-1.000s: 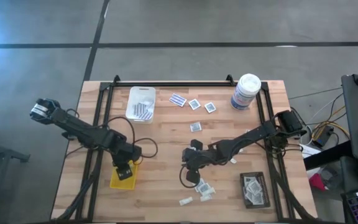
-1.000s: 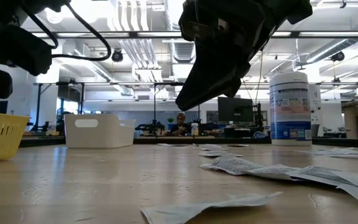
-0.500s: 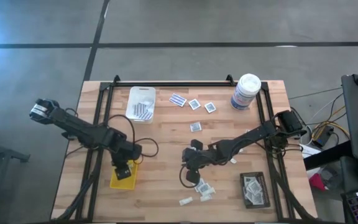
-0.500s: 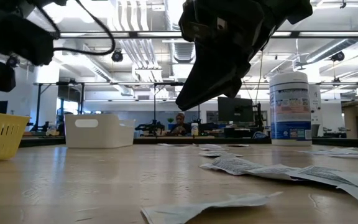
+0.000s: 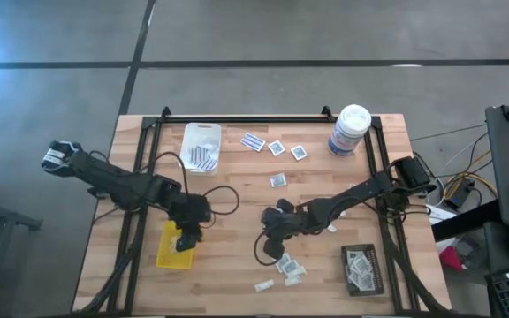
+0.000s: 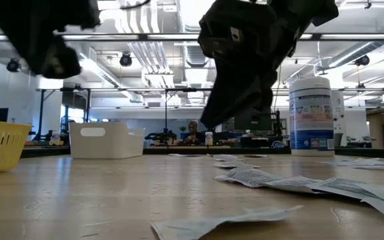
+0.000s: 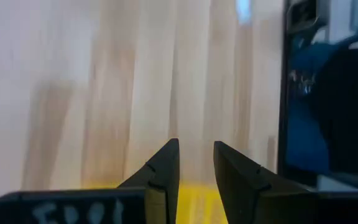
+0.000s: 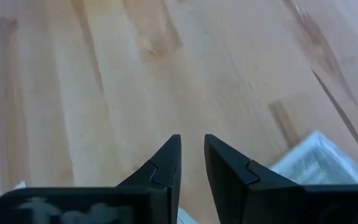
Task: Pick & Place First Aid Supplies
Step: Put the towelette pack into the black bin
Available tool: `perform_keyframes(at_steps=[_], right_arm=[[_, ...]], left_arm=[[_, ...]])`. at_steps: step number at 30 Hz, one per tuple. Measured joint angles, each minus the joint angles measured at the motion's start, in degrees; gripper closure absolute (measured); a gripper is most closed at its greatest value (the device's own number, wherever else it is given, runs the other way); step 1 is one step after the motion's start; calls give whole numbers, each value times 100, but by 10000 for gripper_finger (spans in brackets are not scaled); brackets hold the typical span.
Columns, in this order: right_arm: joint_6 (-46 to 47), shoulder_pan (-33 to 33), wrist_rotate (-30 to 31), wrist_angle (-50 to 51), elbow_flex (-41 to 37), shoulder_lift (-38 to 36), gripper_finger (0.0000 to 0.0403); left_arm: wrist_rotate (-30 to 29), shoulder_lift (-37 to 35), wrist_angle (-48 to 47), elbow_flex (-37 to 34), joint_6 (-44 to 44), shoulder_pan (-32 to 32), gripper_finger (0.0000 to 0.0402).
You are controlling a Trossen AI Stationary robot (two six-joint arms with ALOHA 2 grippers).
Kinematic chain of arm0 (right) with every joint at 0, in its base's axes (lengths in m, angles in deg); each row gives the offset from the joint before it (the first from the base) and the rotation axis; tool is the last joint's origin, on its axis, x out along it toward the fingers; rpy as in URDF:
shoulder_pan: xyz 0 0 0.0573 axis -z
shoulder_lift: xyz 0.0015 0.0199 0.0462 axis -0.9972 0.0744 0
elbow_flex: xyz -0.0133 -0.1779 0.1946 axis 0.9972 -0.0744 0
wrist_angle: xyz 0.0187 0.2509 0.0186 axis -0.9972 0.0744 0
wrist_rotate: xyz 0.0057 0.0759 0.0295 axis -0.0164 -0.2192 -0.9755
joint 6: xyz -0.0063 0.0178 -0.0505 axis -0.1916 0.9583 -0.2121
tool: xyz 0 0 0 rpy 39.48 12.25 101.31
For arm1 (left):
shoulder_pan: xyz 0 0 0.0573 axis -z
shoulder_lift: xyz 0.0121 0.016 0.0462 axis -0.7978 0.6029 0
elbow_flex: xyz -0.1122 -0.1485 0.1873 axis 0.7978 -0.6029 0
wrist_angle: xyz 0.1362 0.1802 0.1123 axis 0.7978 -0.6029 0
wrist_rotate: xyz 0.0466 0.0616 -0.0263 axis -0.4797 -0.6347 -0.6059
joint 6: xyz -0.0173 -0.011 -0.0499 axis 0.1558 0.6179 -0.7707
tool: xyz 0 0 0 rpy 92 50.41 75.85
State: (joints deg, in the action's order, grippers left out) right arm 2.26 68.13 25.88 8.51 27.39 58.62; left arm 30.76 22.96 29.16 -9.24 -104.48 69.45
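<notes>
Grey concrete floor surrounds a pale wooden worktop [image 5: 237,190] framed by dark rails. At its middle the right claw [image 5: 275,240] hangs low over bare wood, its two dark fingers [image 8: 166,163] set narrow with only a slim gap between them and nothing gripped. Just beside it, toward the near edge, lies a small cluster of first aid supplies [image 5: 287,266], flat white packets resting loose on the wood; one pale packet edge shows close to the fingers in the right wrist view. A black tray [image 5: 361,268] near the right front corner holds several more white packets.

Over on the left, the left claw [image 5: 187,237] sits above the inner edge of a yellow tray [image 5: 168,248], fingers [image 7: 164,168] a little apart and empty, yellow showing between them.

Farther back, a white tray [image 5: 200,147] carries dark striped strips. Next to it on the open wood lie a blue-and-white strip [image 5: 254,141] and three white squares with grey centres [image 5: 277,148]. A tall white canister [image 5: 349,131] with a blue label stands near the far right corner.

From table height a person [image 6: 193,132] is seated far off in the room behind
</notes>
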Motion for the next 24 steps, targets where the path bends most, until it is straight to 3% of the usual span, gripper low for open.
perform_keyframes(at_steps=[7, 17, 24], right_arm=[[501, -2, 153, 729, 0, 0, 346], [964, -98, 606, 1561, 0, 0, 350], [967, -142, 760, 1941, 0, -2, 351]], left_arm=[[-933, 124, 1131, -12, 999, -6, 310], [-1198, 1024, 2761, -18, 2154, -4, 310], [-2017, 1669, 3511, -21, 2808, -7, 310]])
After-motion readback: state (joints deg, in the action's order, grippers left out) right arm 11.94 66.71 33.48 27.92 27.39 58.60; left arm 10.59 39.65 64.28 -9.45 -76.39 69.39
